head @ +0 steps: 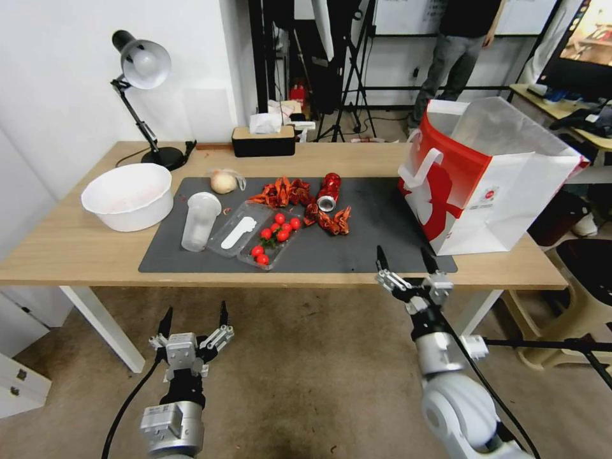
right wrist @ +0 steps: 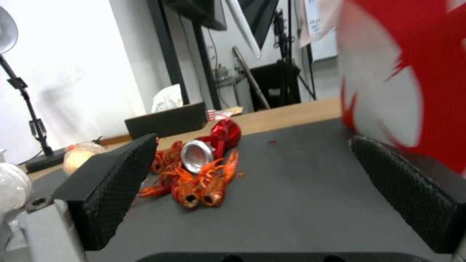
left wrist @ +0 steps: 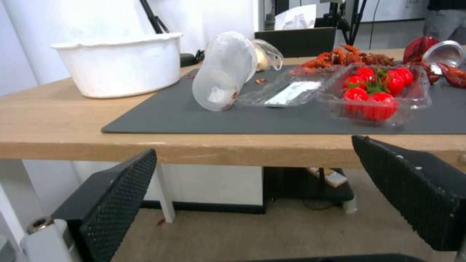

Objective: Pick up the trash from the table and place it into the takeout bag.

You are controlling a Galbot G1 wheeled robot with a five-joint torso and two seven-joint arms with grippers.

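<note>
A: Trash? Crushed red can point(head: 329, 190) lies on mat point(head: 382, 223), just left of takeout bag point(head: 484, 185).
B: Right gripper point(head: 406, 257) by mat's front edge, wide open, holding nothing. Left gripper point(head: 194, 317) too, lower down. Nothing picked yet; next needs a reach fwd to can.

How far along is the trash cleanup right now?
Nothing looks bagged yet. The crushed can, clear cup and white bowl lie on the table. Both the left gripper and right gripper are open, holding nothing, only the right one near the takeout bag.
</note>
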